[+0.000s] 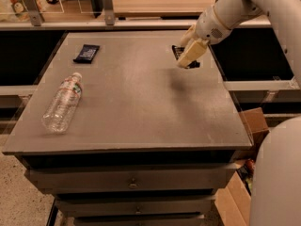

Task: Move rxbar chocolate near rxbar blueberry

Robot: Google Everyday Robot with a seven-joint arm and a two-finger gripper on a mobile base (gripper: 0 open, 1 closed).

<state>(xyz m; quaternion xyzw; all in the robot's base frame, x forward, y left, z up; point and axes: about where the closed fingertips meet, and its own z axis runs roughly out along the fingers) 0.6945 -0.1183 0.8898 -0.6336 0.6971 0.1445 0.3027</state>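
The cream gripper claw [189, 56] hangs over the back right of the flat grey table [141, 107], clenched on the small black-brown chocolate snack bar [177, 51]. The bar's long side slants from back-left to front-right. The dark blue snack bar [86, 53] lies well apart at back left, behind a clear plastic bottle [62, 102].

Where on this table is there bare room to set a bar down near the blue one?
Bare tabletop runs from the rxbar blueberry right to the gripper, which holds the rxbar chocolate at the back right. The front half right of the water bottle is also free. Only the left side is busier, with bottle and blueberry bar.
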